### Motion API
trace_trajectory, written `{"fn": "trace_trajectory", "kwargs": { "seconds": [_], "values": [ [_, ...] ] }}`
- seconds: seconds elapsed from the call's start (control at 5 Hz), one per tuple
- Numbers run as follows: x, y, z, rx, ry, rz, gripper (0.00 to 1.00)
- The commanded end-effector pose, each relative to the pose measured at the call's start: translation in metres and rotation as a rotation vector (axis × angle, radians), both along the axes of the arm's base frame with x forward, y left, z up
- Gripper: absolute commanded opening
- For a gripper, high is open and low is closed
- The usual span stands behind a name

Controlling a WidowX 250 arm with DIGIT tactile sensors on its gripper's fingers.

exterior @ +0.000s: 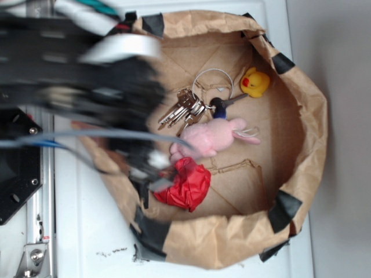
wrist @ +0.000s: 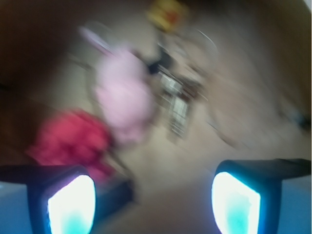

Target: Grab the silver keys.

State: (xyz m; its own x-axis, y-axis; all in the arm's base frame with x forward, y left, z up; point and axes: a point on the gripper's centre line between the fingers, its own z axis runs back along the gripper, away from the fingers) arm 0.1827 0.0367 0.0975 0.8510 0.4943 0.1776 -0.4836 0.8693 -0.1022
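Gripper (wrist: 153,204) spread wide — silver keys (exterior: 184,110) fan leftward, ring rightward.

Shiny metal silver keys (exterior: 184,110), crumpled paper bag (exterior: 307,116)

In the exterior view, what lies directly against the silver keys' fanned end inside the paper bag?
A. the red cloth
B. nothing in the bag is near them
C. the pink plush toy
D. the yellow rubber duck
C: the silver keys fan out right beside the pink plush toy, while the yellow rubber duck and the red cloth sit apart.
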Motion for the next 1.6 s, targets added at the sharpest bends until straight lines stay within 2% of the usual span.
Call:
{"fn": "trace_trajectory", "kwargs": {
  "seconds": [0.0, 0.4, 0.6, 0.8, 1.0, 1.4],
  "values": [
    [-0.015, 0.014, -0.015, 0.043, -0.021, 0.068, 1.00],
    [-0.015, 0.014, -0.015, 0.043, -0.021, 0.068, 1.00],
    [0.008, 0.010, -0.001, 0.043, -0.008, 0.145, 1.00],
    [0.043, 0.007, 0.011, 0.023, 0.020, 0.183, 1.00],
    [0.063, 0.003, 0.026, -0.015, 0.031, 0.223, 1.00],
    [0.063, 0.001, 0.021, 0.015, 0.020, 0.207, 1.00]
  ]
}}
